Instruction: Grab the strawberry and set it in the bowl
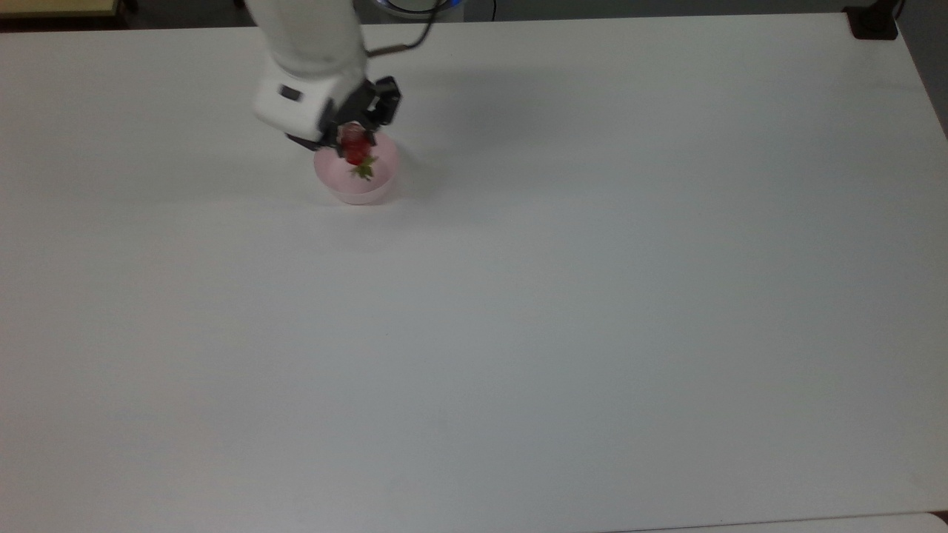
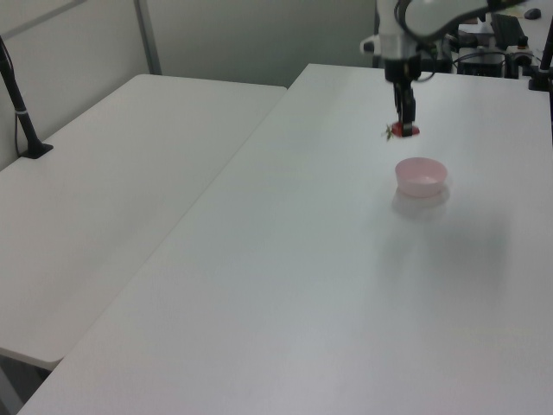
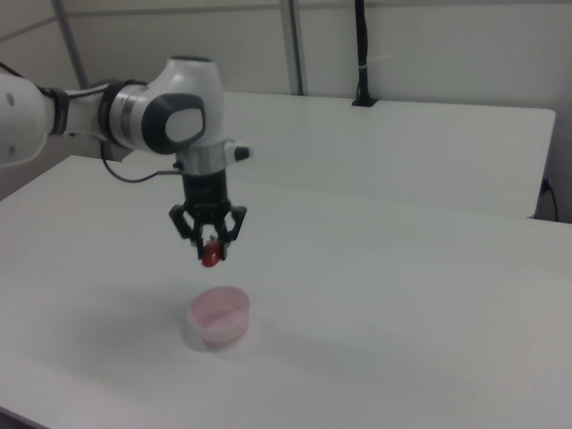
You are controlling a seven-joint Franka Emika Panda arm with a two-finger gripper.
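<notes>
The pick-up part looks finished: the strawberry is off the bench and pinched in the tool, hanging in the air above the pink bowl in the upper left of the top view. What remains, I judge, is to lower it and let it go, because the right view shows a clear gap between the strawberry and the bowl below. The arm comes in from the upper edge of the top view, with the tool pointing straight down.

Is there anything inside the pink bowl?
No. In the right view the bowl looks empty. The strawberry hangs above it, held in the gripper. In the top view the strawberry covers part of the bowl's inside.
</notes>
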